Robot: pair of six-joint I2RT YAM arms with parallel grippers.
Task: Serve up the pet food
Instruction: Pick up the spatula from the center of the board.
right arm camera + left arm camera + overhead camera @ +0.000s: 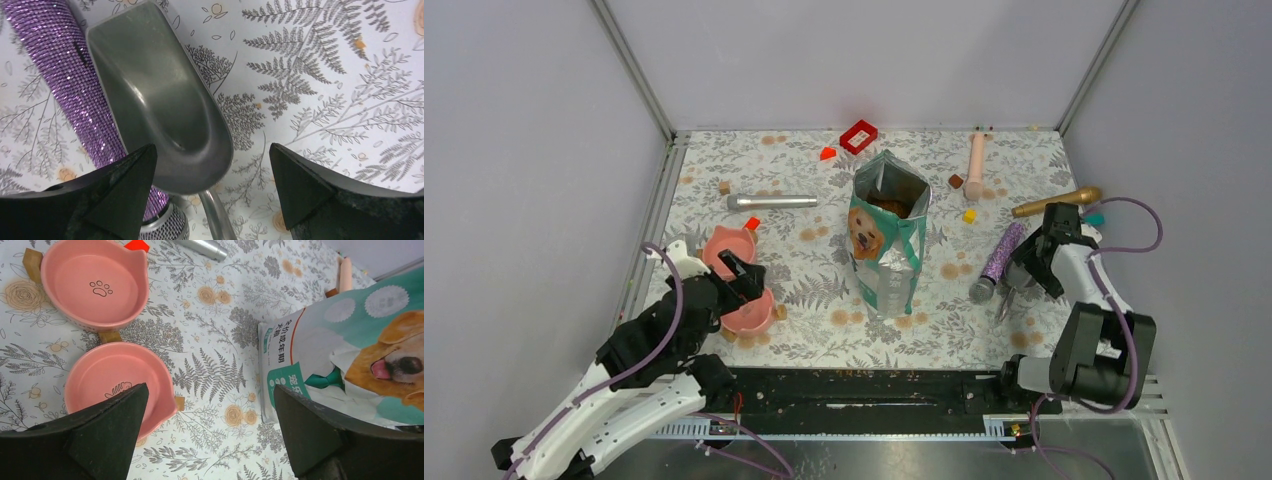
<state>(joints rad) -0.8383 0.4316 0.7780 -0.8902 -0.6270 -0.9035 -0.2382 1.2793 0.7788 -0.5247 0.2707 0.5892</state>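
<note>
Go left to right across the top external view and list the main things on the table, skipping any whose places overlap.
pink bowls → pet food pouch → pale pink stick → gold microphone

Left arm (614, 410): white shells on the long lower links, with black blocky housings at the joints and wrist.
Right arm (1079, 265): a white link near the wrist, with squared black motor housings below it.
Cables (1161, 232): purple, running in loose loops along the outside of both arms.
Left fingers (100, 440): matte black, broad wedges tapering to blunt tips.
Right fingers (330, 200): the same matte black wedges, with a faintly grainy surface.
Base rail (874, 390): a black bar between the two bases, with a silver slotted strip under it.
</note>
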